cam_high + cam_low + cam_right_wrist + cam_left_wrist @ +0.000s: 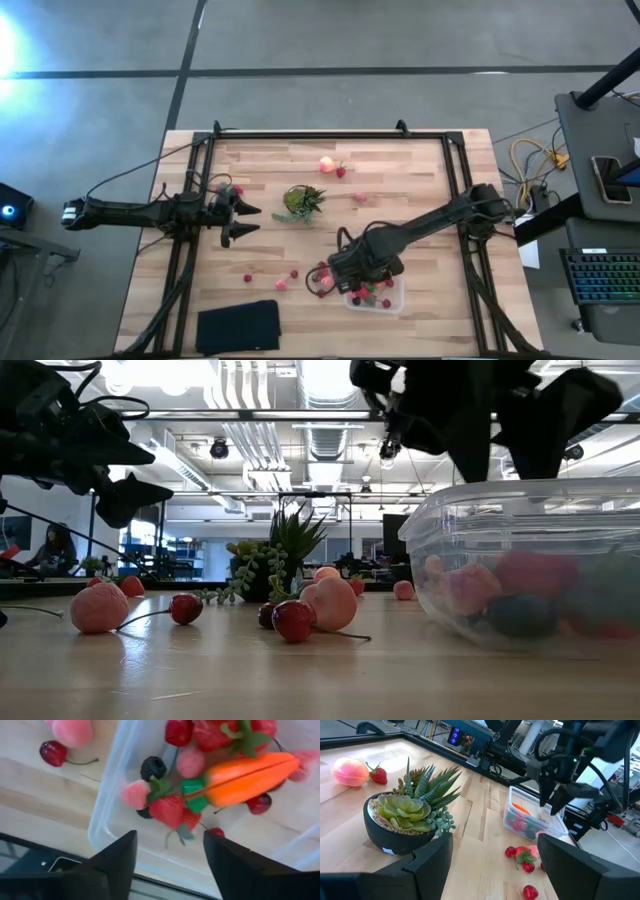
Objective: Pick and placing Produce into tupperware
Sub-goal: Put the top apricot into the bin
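Note:
The clear tupperware (pixel 380 298) stands near the table's near edge, right of centre. It holds an orange-red carrot piece (pixel 250 777), strawberries and berries. My right gripper (pixel 170 837) hovers open and empty just above the box's left part (pixel 350 283). A pink piece and cherries (pixel 322 283) lie on the table beside the box. More berries (pixel 281 284) lie to its left. A peach-pink round piece (pixel 327 165) and a strawberry (pixel 341 172) lie toward the far edge. My left gripper (pixel 250 220) waits open at the table's left, pointing at the plant.
A potted green succulent (pixel 302 202) stands mid-table between the two arms. A flat black pad (pixel 238 325) lies at the near edge, left of the box. Black frame rails (pixel 300 137) run along the far, left and right sides of the table.

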Motion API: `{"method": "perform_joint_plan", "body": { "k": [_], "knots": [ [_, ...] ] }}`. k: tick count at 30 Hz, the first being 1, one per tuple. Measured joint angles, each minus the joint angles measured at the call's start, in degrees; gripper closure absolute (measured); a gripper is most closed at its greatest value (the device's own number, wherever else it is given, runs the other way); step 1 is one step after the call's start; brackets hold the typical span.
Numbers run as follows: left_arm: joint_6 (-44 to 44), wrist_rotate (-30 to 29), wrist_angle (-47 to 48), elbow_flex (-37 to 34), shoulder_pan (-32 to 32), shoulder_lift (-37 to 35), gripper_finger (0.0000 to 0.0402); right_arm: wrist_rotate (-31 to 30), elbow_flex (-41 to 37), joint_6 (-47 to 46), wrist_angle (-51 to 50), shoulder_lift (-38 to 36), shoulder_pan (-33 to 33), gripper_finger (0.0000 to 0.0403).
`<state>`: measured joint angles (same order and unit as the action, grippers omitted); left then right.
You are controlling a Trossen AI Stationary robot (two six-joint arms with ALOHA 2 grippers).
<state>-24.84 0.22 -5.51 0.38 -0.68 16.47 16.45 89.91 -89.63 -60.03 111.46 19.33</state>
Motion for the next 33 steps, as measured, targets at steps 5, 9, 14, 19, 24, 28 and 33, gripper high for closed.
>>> {"method": "perform_joint_plan", "body": {
  "k": [5, 9, 14, 19, 24, 28, 33],
  "knots": [
    [0.0, -0.02, 0.02, 0.0, 0.0, -0.02, 0.0125, -1.31, 2.05, 6.02, -4.2, 1.31, -1.04, 0.014],
    [-0.02, 0.0, 0.02, 0.0, -0.01, 0.0, 0.0125, -8.17, 4.3, 9.71, -11.93, 0.63, -2.48, 0.0116],
    [-0.02, 0.0, 0.05, 0.0, 0.01, -0.01, 0.0125, -24.68, 9.93, 20.37, -19.24, -1.6, -5.07, 0.0092],
    [0.0, 0.0, 0.0, 0.0, -0.01, 0.0, 0.0125, -27.31, 12.46, 26.32, -19.25, -2.25, -12.03, 0.0091],
    [-0.01, 0.0, 0.04, 0.0, 0.01, 0.0, 0.0125, -23.99, 8.93, 40.61, -14.95, -2.08, -21.75, 0.0101],
    [-0.02, -0.02, 0.0, 0.0, -0.01, 0.0, 0.0125, -23.39, 6.72, 44.57, -15.75, -1.38, -28.74, 0.0106],
    [-0.02, 0.0, 0.04, 0.0, 0.0, -0.02, 0.0125, -23.78, 4.17, 48.86, -13.87, -0.74, -33.94, 0.0106]
  ]
}}
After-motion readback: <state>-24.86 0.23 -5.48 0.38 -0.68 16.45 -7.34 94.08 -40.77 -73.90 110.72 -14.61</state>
